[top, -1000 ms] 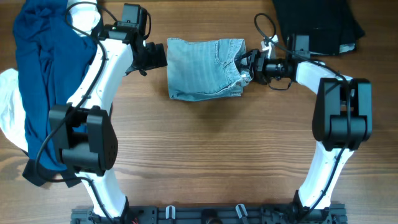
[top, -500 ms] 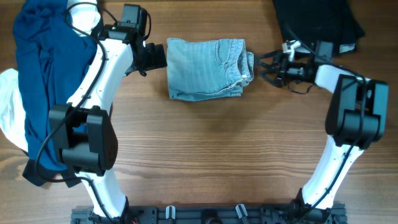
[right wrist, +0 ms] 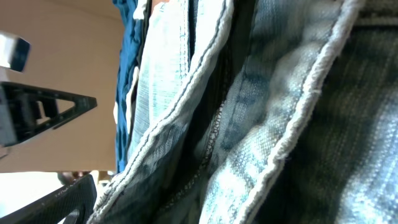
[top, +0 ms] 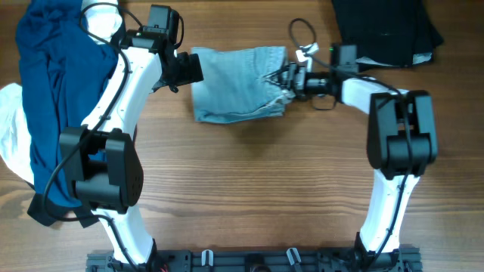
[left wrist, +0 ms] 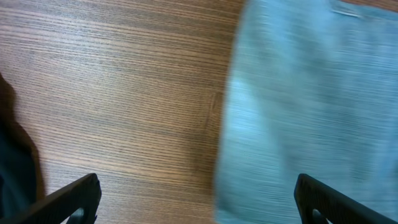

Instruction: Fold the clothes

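Observation:
The pale-blue denim shorts (top: 236,85) lie folded into a rough rectangle at the back middle of the table. My left gripper (top: 195,69) stands open at their left edge; the left wrist view shows the denim (left wrist: 311,112) under its right finger and bare wood under the left one. My right gripper (top: 290,78) is open and pushed into the shorts' right edge. In the right wrist view, bunched seams and hems (right wrist: 249,124) fill the space between its fingers, and only the left fingertip (right wrist: 62,202) shows.
A navy garment (top: 45,83) lies heaped at the far left over a white one (top: 9,140). A black garment (top: 386,26) sits at the back right corner. Both arm bases stand at the table's front edge.
My right gripper drew back to the right, then drove left into the shorts. The shorts slid left under my left gripper. The left arm stayed put.

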You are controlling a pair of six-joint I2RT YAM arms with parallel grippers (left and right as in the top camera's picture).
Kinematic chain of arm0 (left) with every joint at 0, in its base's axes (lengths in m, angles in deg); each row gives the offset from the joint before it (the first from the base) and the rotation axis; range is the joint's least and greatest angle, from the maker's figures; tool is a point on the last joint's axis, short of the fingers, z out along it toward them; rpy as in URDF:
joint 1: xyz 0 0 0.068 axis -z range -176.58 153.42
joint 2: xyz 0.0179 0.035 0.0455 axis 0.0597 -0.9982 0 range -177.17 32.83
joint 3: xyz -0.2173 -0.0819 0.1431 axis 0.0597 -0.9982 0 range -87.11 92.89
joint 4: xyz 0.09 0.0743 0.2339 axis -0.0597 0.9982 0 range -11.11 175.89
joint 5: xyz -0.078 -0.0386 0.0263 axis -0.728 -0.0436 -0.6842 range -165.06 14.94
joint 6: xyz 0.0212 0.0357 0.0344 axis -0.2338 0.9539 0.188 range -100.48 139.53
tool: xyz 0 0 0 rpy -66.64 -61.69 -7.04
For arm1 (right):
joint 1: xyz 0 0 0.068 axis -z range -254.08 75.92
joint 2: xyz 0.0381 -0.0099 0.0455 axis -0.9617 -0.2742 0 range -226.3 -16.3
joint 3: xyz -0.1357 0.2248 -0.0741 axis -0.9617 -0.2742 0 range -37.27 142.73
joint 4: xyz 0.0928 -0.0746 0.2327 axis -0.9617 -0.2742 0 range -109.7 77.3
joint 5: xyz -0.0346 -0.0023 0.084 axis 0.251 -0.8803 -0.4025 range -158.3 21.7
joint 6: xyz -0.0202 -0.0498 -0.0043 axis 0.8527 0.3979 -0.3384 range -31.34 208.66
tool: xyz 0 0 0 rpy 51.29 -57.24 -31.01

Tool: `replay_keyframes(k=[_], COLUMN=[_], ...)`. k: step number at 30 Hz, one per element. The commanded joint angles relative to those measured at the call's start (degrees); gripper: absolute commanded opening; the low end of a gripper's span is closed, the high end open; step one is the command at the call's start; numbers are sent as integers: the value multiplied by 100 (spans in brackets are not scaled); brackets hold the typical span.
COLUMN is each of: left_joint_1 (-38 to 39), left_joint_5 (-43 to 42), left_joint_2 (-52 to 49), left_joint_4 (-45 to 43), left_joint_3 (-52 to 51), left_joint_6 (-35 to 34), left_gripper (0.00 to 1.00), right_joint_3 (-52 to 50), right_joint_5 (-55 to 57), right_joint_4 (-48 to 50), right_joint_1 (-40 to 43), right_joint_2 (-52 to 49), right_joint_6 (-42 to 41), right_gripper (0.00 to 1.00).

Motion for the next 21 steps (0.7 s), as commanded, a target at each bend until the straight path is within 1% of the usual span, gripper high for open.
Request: replay_keyframes(k=[1,2,4,7,8,10,11,12,14,16,19,20,21], left_joint_1=[-42,-42,-42,-42,-42,-42,-42,-42,-42,-42,-42,-42,-42], left_joint_5=[74,74,74,74,74,74,74,74,74,74,74,74,74], left_joint_2=[146,149,146,149,146,146,146,146,146,146,146,146,146], left_joint_4=[11,26,33,24,22,9,4,-2,-13,-15,-15,-15,-15], left_joint_3=[94,94,94,94,94,94,94,94,94,94,94,94,94], left_joint_6=[94,94,94,94,94,92,92,92,92,92,92,92,92], left_gripper=[100,100,100,100,100,100,100,100,100,100,100,100,100], right_joint_3=[-114,-114,-114,-114,-114,-114,-114,-114,-114,-114,-114,-114,-114], right_joint_5=[942,1064,1469,1985,2162,2516,2717,2914,3206,3633,4166,4269,4356], right_joint_4=[-111,-175,-374,-590,-643,-758,-802,-835,-850,-852,-892,-914,-940], right_joint_1=[-258,-245,-229,-245,-278,-367,-431,-503,-662,-894,-1169,-1228,-1252], right_joint_2=[-306,-306,-306,-306,-306,-306,-306,-308,-315,-317,-317,-317,-317], right_joint_6=[-282,-304,-256,96,234,490,570,612,728,850,870,872,866], right_gripper=[100,99,93,78,70,46,37,33,32,38,38,35,28])
